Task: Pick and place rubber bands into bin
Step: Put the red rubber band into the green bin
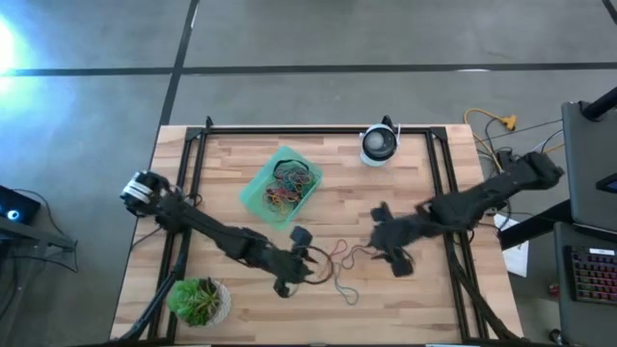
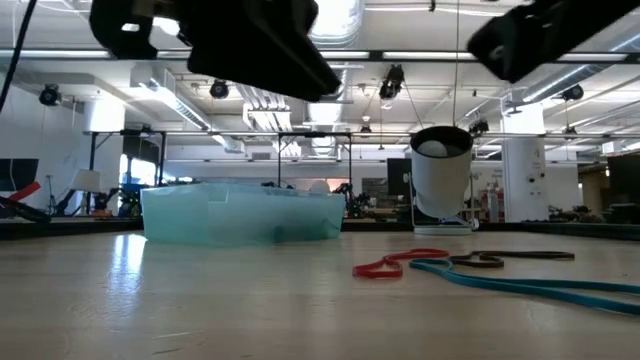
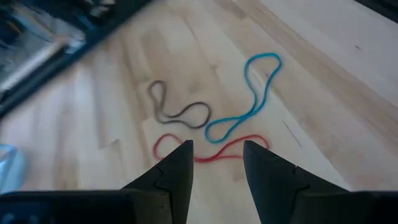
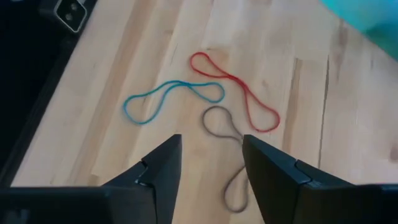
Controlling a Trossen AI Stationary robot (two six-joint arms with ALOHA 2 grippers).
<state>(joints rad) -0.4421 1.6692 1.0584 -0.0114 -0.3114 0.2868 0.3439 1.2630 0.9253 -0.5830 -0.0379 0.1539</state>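
— How will those three loose bands handle?

— Light, limp, flat on the worktop (image 1: 424,289) — pinch a raised curve. Red band (image 4: 235,89), blue band (image 4: 169,98) and brown band (image 4: 225,144) lie near the bin (image 1: 258,198), which already holds bands.

— Jaws?

— Left gripper (image 3: 214,163) and right gripper (image 4: 211,158) both gape, empty.

3 loose rubber bands (image 4: 205,99) on table, 1 bin (image 1: 258,191) w/ many more, 2 grippers.
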